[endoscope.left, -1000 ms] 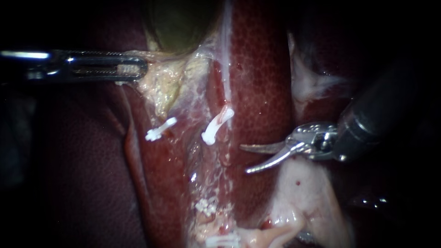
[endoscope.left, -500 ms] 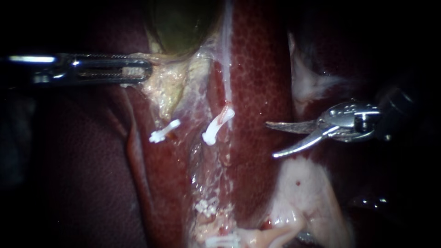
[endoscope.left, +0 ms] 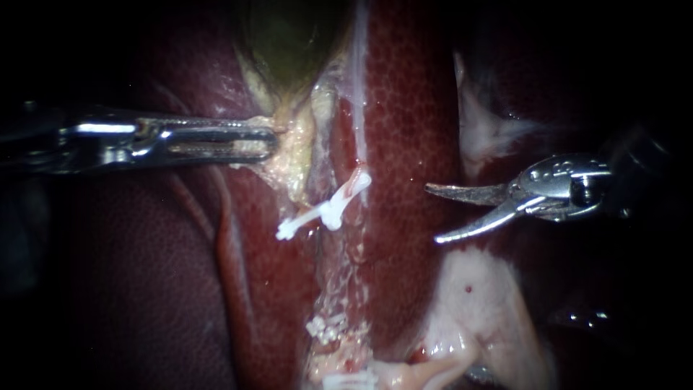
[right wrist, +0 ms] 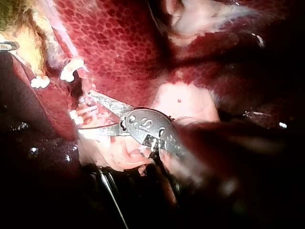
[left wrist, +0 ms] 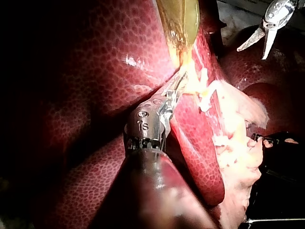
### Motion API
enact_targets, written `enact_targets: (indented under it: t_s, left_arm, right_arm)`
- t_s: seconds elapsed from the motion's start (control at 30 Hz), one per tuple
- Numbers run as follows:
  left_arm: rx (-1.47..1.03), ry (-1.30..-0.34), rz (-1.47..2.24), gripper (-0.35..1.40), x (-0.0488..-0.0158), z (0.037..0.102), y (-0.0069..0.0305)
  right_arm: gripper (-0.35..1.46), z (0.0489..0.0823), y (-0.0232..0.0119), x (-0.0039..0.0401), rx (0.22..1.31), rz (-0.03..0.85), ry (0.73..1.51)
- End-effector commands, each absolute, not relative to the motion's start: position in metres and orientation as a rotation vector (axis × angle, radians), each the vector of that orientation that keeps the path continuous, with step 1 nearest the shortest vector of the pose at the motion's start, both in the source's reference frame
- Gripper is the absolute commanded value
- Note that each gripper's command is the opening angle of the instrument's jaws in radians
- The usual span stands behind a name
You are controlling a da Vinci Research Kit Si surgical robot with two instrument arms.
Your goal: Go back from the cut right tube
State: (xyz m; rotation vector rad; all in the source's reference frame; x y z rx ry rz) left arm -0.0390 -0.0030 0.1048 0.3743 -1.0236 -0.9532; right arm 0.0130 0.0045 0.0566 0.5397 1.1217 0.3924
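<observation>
The thin, pale cut right tube [endoscope.left: 356, 123] lies on the mottled dark red liver [endoscope.left: 411, 108]. Its long axis runs up and down the endoscope view, and its severed end points downward. That end carries a small white plastic clip [endoscope.left: 351, 186] set slantwise, which we judge seals the stump. A second white clip [endoscope.left: 296, 224] seems to touch it end to end. Our left instrument [endoscope.left: 268, 141] has slim slotted jaws closed on the yellowish fatty tissue [endoscope.left: 296, 148] below the olive green gallbladder [endoscope.left: 289, 36], likely keeping the field spread. Our right instrument [endoscope.left: 433, 214] hangs over the liver, well apart from the tube. Its curved blades are parted and grip nothing, leaving it free to withdraw.
</observation>
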Motion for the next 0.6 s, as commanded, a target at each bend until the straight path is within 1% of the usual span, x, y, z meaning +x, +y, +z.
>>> enact_targets:
  t_s: [0.03,0.6]
  left_arm:
    - [0.380,-1.024,-0.956,-0.11,-0.0392,0.1049,-0.0031]
    - [0.384,-1.025,-0.953,-0.10,-0.0393,0.1049,-0.0031]
  right_arm:
    - [1.43,0.0566,0.0044,0.0130,0.540,0.393,1.121]
    - [1.43,0.0564,0.0044,0.0132,0.535,0.390,1.125]
